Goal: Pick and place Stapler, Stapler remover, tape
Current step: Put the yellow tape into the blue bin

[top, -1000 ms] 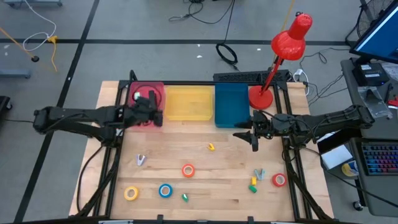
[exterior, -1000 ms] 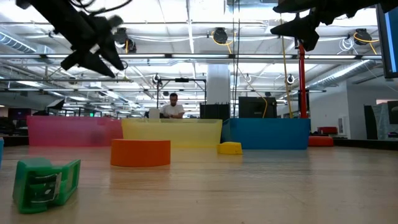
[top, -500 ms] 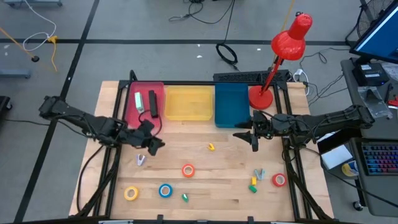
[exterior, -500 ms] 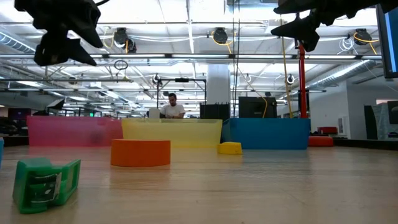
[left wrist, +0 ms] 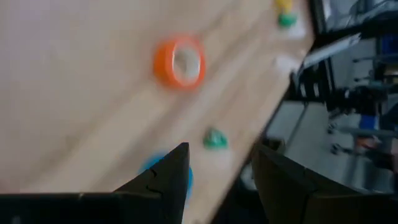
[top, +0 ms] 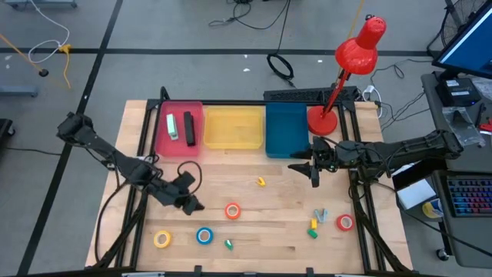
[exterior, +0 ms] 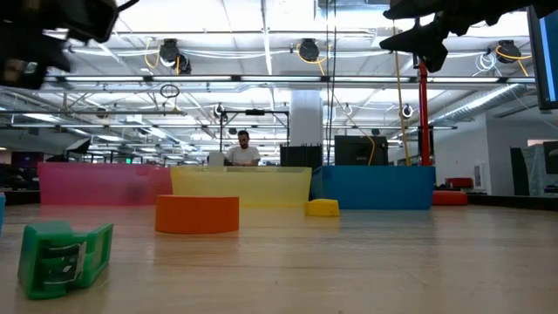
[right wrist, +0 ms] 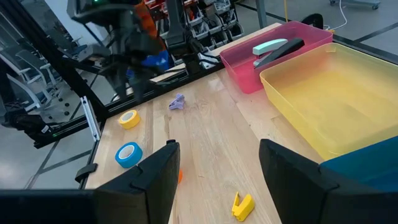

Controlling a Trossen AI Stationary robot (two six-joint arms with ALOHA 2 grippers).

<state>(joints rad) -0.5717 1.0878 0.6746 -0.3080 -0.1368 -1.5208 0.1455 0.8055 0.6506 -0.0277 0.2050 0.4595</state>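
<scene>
The left gripper [top: 188, 201] is moving well above the table, empty, fingers parted at a moderate gap, as the left wrist view shows. The right gripper [top: 314, 173] is waiting in front of the blue bin [top: 286, 128], fingers about half open and empty.

Two staplers [top: 180, 127] are lying in the pink bin [top: 163, 145]; the yellow bin [top: 233, 127] is looking bare. A pale remover [right wrist: 177, 102] is lying on the wood just beside the left gripper, hidden under it from above. Four tape rolls are sitting on the table: orange [top: 232, 210], blue [top: 204, 235], yellow [top: 162, 239], red [top: 345, 223]. Small green clips [top: 228, 245] and a yellow clip [top: 261, 181] are scattered between them.

Step in hand, as judged: the next pick by the left arm, probably the remover, though the wrist view is blurred and the target is not being made certain. For a clean pick, the fingers are best being centred over the piece, lowered straight until near the wood, then closed across its narrow width. The neighbouring orange roll is better being left untouched.
</scene>
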